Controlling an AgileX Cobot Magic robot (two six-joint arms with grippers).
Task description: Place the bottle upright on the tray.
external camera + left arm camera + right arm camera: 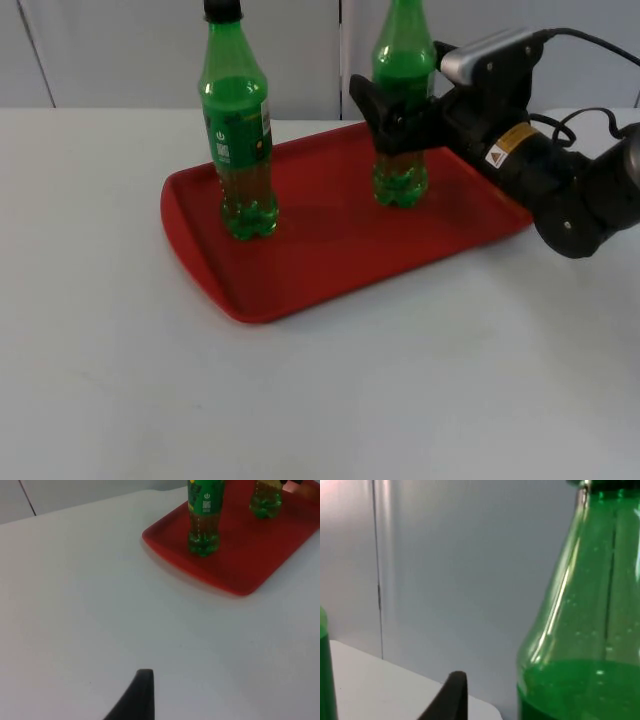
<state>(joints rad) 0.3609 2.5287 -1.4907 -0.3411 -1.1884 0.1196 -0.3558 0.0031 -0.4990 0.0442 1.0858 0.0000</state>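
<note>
— Right pincer first, from the top view: where was it?
— Over the far side of the red tray, with its black fingers open around the middle of a green bottle. That bottle stood upright, its base down on the tray floor near the back rim.
— And the other one?
— A second green bottle, with a black cap and a green label, stood upright on the tray's left part, well apart from the first one. The tray itself lay on the white table, in front of the grey partition wall.
— What did the left wrist view give?
— The left arm waited away from the tray. One black fingertip of the left pincer hung above bare table; that pincer was open. Farther off lay the tray, with the labelled bottle on it and the base of the other bottle behind.
— Right wrist view?
— The first bottle's green shoulder and neck loomed just beside a black fingertip, with the wall behind. A green edge of the other bottle stood at the side.
</note>
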